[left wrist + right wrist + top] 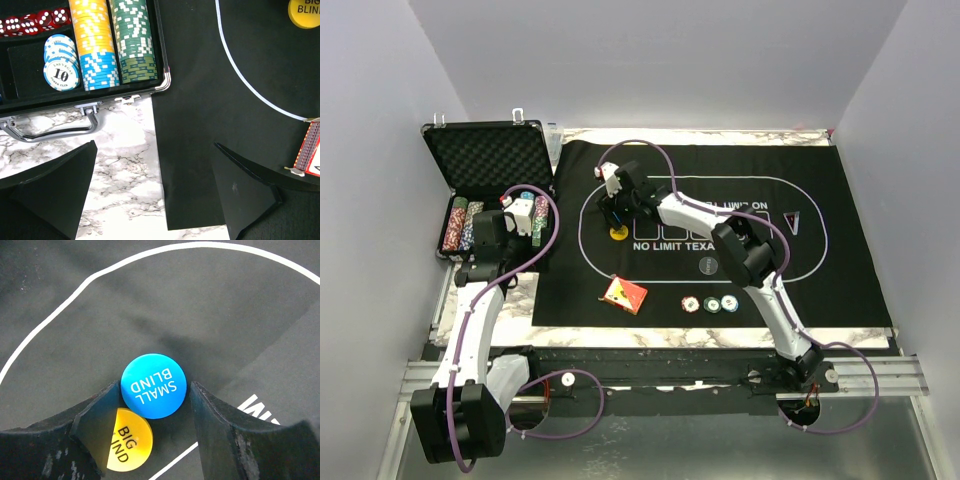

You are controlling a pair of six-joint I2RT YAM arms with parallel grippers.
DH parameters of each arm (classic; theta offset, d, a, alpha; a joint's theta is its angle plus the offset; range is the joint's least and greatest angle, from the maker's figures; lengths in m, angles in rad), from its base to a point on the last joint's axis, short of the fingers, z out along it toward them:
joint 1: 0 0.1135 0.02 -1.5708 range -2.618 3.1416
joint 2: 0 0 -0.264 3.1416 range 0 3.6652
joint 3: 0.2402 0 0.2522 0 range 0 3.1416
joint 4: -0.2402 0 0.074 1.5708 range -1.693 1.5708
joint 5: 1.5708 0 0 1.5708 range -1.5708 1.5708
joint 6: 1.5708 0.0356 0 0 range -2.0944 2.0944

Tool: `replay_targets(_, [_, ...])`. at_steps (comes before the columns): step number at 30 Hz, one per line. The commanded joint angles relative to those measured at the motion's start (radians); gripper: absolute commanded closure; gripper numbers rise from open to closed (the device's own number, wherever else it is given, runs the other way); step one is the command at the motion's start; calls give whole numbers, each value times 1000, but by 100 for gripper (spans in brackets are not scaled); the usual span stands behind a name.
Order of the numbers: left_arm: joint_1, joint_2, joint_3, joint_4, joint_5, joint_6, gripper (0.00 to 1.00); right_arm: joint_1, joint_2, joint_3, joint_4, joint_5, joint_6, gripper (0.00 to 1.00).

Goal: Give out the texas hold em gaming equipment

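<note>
My right gripper (pixel 155 383) is low over the black felt mat (pixel 210 305), open, its fingers on either side of the blue SMALL BLIND disc (pixel 154 386). The left finger touches the disc's edge and a thin gap shows at the right finger. The blue disc overlaps the yellow BIG BLIND disc (pixel 127 447), which the left finger partly hides. The red-orange card box (pixel 623 294), three striped chips (pixel 712 304) and a dark disc (pixel 708 266) lie on the mat's near half. My left gripper (pixel 155 144) is wide open and empty over the marble by the mat's left edge.
The open foam-lined case (pixel 490 160) stands at the back left, its metal handle (pixel 55 131) facing me. It holds rows of yellow-and-blue chips (pixel 95 45) and green chips (pixel 132 40), a few "10" chips (pixel 61 74) and red dice (pixel 35 22).
</note>
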Motion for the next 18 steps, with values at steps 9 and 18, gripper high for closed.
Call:
replay_targets(9, [6,4,23,3,13,2,2,8,25,18,3,66,-40,51])
replay_targets(18, [7,1,23,3,13,1,2,-6,-33,-4,76,182,-78,55])
